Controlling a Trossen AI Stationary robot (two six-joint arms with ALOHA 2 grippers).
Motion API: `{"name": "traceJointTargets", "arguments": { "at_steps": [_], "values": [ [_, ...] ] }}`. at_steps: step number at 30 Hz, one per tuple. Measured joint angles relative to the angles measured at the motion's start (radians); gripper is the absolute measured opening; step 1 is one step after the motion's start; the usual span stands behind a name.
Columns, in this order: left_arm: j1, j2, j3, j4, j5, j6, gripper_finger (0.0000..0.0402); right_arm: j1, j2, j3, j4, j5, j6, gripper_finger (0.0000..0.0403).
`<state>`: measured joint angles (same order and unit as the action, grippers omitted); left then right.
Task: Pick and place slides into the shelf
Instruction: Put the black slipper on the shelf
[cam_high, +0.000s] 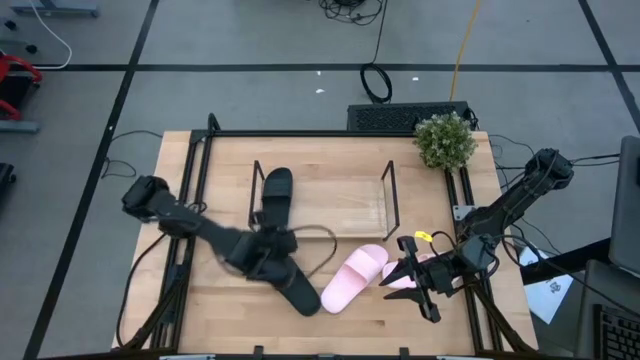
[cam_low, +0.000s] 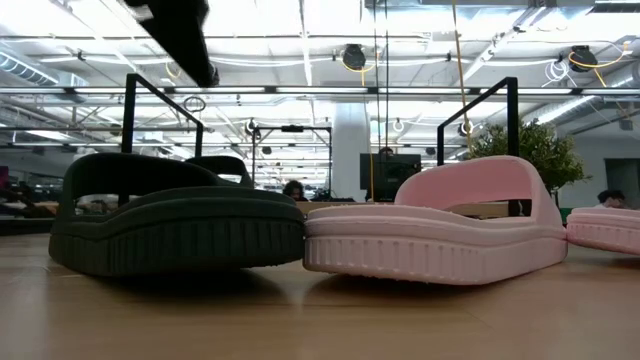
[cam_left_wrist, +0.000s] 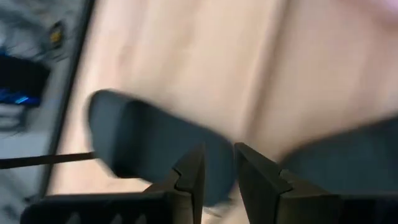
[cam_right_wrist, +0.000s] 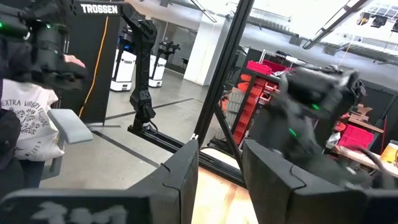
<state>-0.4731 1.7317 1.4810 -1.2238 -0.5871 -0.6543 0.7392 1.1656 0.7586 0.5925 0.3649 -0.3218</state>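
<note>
Landmark: the low shelf (cam_high: 322, 205) with pale wooden board and thin black wire ends, mid-surface. At the front edge of its left half, the left hand (cam_high: 268, 256) hovers over the loose matte black slide sandal (cam_high: 298, 290); in the left wrist view its fingers (cam_left_wrist: 193, 177) stand a narrow gap apart with nothing between them, so released, not gripping. That black slide lies on the surface just in front of the shelf's left half, long axis diagonal, running from near the shelf's front edge out toward the front right, away from it. Which end is the toe I cannot tell. A second matte black slide sandal (cam_high: 277, 193) already sits at the shelf's left end, long axis front-to-back across the board. Risk, my judgement: a narrow finger gap on a wide strap could skid off or only nudge the shoe, pushing it into the pale pink slide sandal (cam_high: 354, 277) that touches its outer end, as the low view shows. That pink one lies in front of the shelf's right half, diagonal the opposite way. Further right, the right hand (cam_high: 412, 278) is beside another pale pink slide sandal (cam_high: 413, 272), fingers apart and empty; both arms working this close could collide.
</note>
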Motion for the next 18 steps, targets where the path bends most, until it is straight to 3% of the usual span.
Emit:
{"name": "traceJointTargets", "arguments": {
  "at_steps": [9,14,18],
  "values": [
    [-0.223,0.000,0.062,0.152,0.022,-0.092,0.0088,0.000,0.000,0.000,0.001,-0.005,-0.005,0.0116],
    [-0.282,0.014,0.063,0.274,0.020,-0.089,0.0088,0.000,0.013,0.000,0.017,-0.080,-0.005,0.0116],
    [-0.299,0.060,0.063,0.321,0.022,-0.090,0.0088,0.000,0.040,0.001,0.042,-0.081,-0.005,0.0116]
  ]
}}
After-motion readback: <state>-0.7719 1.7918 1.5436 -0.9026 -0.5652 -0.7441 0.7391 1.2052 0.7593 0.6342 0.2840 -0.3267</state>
